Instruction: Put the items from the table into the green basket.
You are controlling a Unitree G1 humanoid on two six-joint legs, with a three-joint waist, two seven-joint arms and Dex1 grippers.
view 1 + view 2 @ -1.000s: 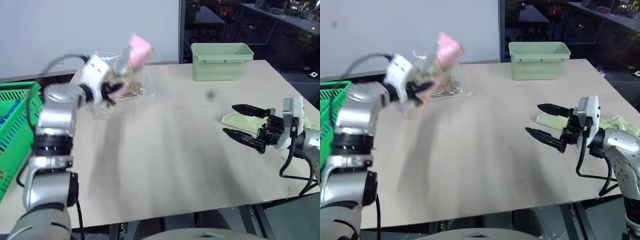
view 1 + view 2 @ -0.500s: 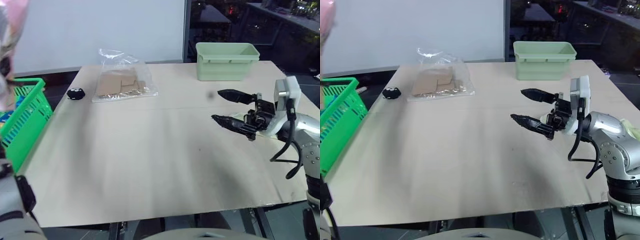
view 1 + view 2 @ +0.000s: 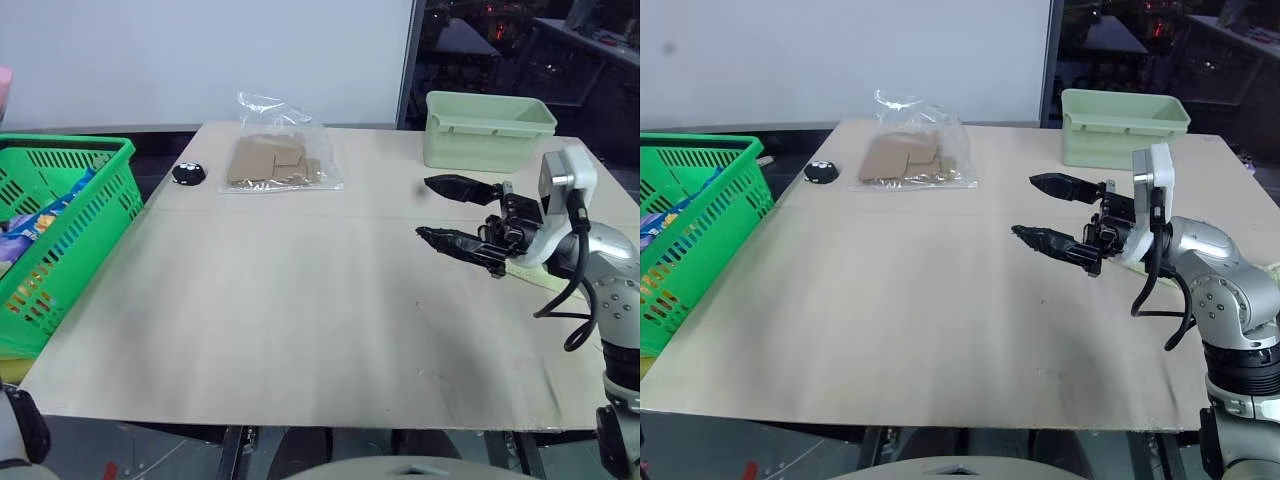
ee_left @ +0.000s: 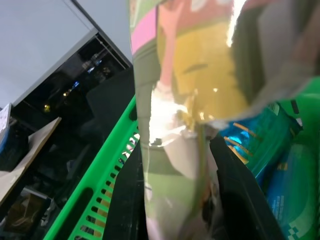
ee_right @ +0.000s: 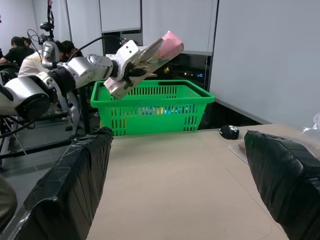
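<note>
My left gripper (image 5: 139,66) is shut on the long pink, green and yellow plastic packet, holding it tilted in the air above the green basket (image 5: 150,107). In the left wrist view, the black fingers (image 4: 231,195) clamp the packet (image 4: 175,95) over the basket's lattice wall (image 4: 95,200). The basket (image 3: 75,150) stands off the left edge of the table (image 3: 300,320) and has blue packets (image 3: 55,205) inside. My right gripper (image 3: 422,208) hovers open and empty over the right side of the table, pointing left.
A clear bag of brown card pieces (image 3: 278,162) and a small black object (image 3: 187,173) lie at the back of the table. A pale green tub (image 3: 487,130) stands at the back right. A yellow-green cloth (image 3: 535,278) lies below my right hand. People (image 5: 20,47) sit beyond the basket.
The view has swung left. My left arm carried the packet from over the table's back left out to above the basket. The right gripper stays open, raised slightly.
</note>
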